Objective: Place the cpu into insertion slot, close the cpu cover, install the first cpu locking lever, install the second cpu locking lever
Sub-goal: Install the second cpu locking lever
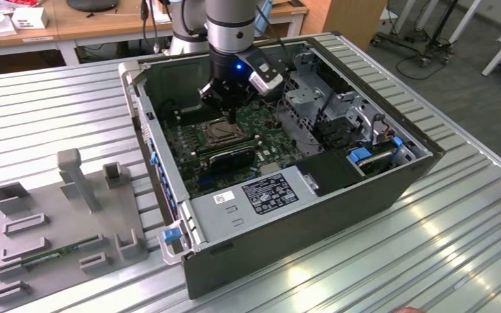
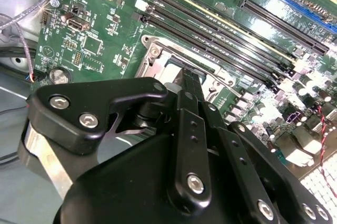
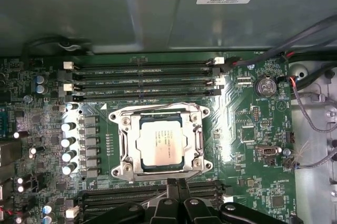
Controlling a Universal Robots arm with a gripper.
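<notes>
Fingers (image 3: 178, 192) of the gripper (image 3: 178, 186) pressed together w/ nothing held, tips just at the near edge of the insertion slot (image 3: 162, 142). The cpu (image 3: 160, 147) sits flat in that slot, cpu cover (image 3: 198, 139) closed down around it, silvery frame w/ chip showing thru the window. Beyond: memory slots (image 3: 145, 79) on the green motherboard (image 3: 253, 145), then pc case (image 1: 320, 215) wall. Case rests on ribbed tabletop (image 1: 459, 248).

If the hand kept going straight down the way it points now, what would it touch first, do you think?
Probably the cpu cover at the insertion slot, near its edge. The hand points down just beside the cpu. Depth is unclear, so the exact spot is uncertain.
</notes>
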